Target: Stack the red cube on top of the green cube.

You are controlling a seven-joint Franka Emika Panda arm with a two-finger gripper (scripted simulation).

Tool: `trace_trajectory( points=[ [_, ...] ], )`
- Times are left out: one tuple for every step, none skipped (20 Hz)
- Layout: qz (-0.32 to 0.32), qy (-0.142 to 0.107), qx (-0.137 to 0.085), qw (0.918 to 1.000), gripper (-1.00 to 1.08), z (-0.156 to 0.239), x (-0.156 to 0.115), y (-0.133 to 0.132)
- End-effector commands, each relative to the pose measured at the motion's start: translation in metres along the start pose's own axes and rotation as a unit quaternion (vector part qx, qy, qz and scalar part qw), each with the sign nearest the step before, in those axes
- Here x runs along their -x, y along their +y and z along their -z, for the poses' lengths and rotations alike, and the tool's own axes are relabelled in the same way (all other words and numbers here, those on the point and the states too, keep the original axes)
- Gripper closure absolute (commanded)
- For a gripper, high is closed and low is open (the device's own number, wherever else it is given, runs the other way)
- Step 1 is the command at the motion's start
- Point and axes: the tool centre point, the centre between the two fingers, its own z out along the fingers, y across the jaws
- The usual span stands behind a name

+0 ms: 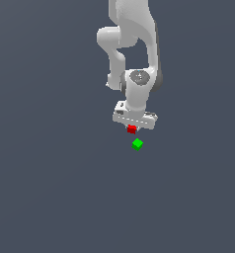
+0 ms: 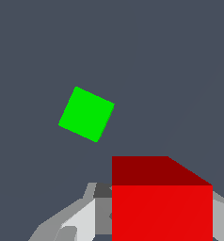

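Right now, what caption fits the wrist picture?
Gripper holding the red cube, green cube lying apart.

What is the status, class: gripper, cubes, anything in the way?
Gripper shut on red cube. Green cube apart, bare on top. Nothing between them.

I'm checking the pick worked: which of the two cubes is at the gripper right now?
The red cube: it sits right at the gripper, between its fingers. The green cube lies apart, by itself.
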Motion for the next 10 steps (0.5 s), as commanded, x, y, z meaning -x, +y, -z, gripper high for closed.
trace_trajectory(
  points=[
    [0.000,0.000,0.000,1.0000,1.08,0.014,0.000,0.000],
    [0.000,0.000,0.000,1.0000,1.08,0.019,0.000,0.000],
    [0.000,0.000,0.000,1.0000,1.08,0.023,0.000,0.000],
    [0.000,0.000,0.000,1.0000,1.08,0.026,0.000,0.000],
    [0.000,0.000,0.000,1.0000,1.08,0.029,0.000,0.000],
    [0.000,0.000,0.000,1.0000,1.08,0.031,0.000,0.000],
    [0.000,0.000,0.000,1.0000,1.08,0.033,0.000,0.000],
    [0.000,0.000,0.000,1.0000,1.08,0.034,-0.001,0.000],
    [0.000,0.000,0.000,1.0000,1.08,0.035,-0.001,0.000],
    [0.000,0.000,0.000,1.0000,1.08,0.035,-0.001,0.000]
  ],
)
